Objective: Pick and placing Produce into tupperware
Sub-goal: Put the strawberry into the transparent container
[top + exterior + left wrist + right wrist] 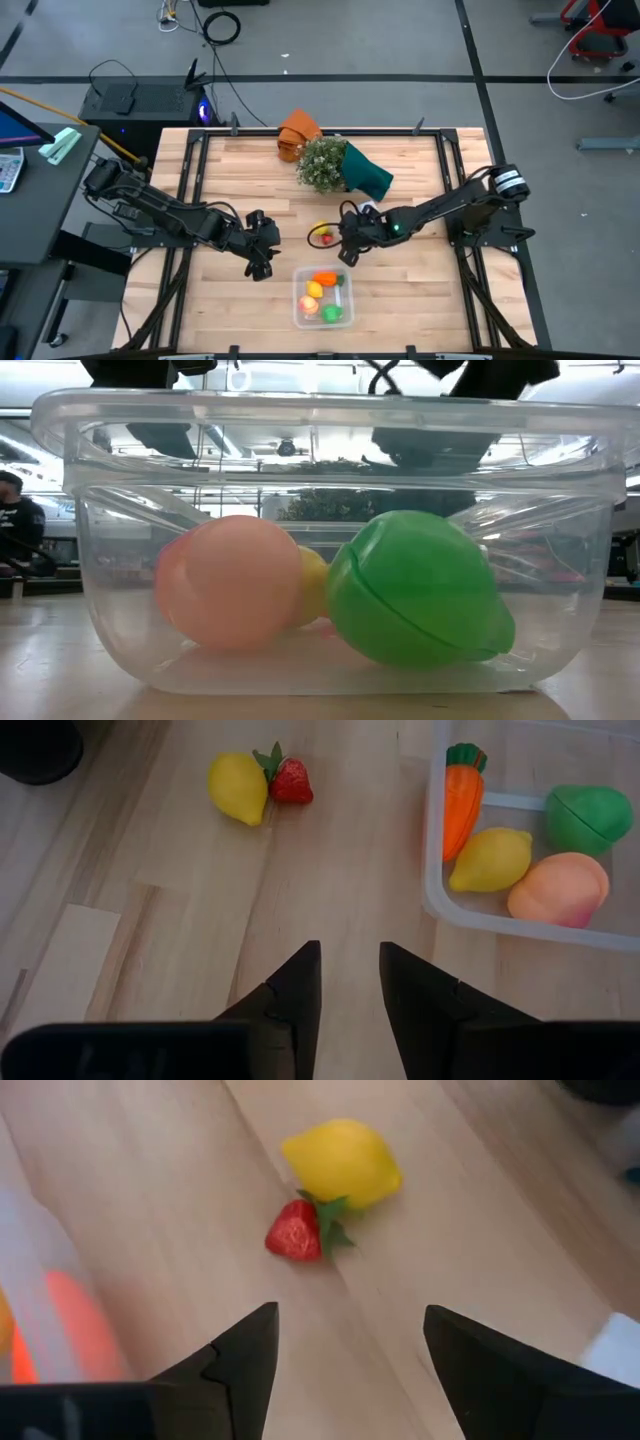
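The clear tupperware stands on the table near its near edge, right of my left gripper's line and close before the low camera. In it lie an orange carrot, a lemon, a peach and a green fruit. A second lemon and a small red berry rest side by side on the wood. My right gripper hovers open just short of them. My left gripper, slightly open, sits to their left.
A bushy plant in teal wrap lies toward the far edge, with an orange cloth behind it. Dark frame rails run along the table's sides. Bare wood lies left of the tupperware.
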### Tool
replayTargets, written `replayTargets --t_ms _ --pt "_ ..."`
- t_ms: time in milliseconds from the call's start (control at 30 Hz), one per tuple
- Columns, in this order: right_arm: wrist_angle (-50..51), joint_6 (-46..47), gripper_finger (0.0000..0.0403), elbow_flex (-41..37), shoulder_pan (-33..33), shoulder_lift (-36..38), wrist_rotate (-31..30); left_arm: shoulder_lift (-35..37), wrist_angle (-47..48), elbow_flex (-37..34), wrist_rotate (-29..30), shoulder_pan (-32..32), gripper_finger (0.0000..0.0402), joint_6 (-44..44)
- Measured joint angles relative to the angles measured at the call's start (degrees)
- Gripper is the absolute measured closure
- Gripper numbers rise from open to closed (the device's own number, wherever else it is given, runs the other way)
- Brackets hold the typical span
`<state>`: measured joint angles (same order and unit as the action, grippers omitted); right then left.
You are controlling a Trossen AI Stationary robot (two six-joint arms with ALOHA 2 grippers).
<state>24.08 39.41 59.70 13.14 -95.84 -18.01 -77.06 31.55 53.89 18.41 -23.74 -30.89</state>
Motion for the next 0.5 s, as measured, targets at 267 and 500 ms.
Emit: replayTargets --t_ms 267,500 --pt "-5.5 0.2 0.0163 0.0 -2.3 -3.2 1.6 0.0 -0.2 0.0 1.5 0.3 0.0289 0.1" --pt "-7.3 -0.5 0.016 0.0 -2.3 -4.8 1.5 0.0 -0.2 0.0 2.2 0.3 0.0289 0.5"
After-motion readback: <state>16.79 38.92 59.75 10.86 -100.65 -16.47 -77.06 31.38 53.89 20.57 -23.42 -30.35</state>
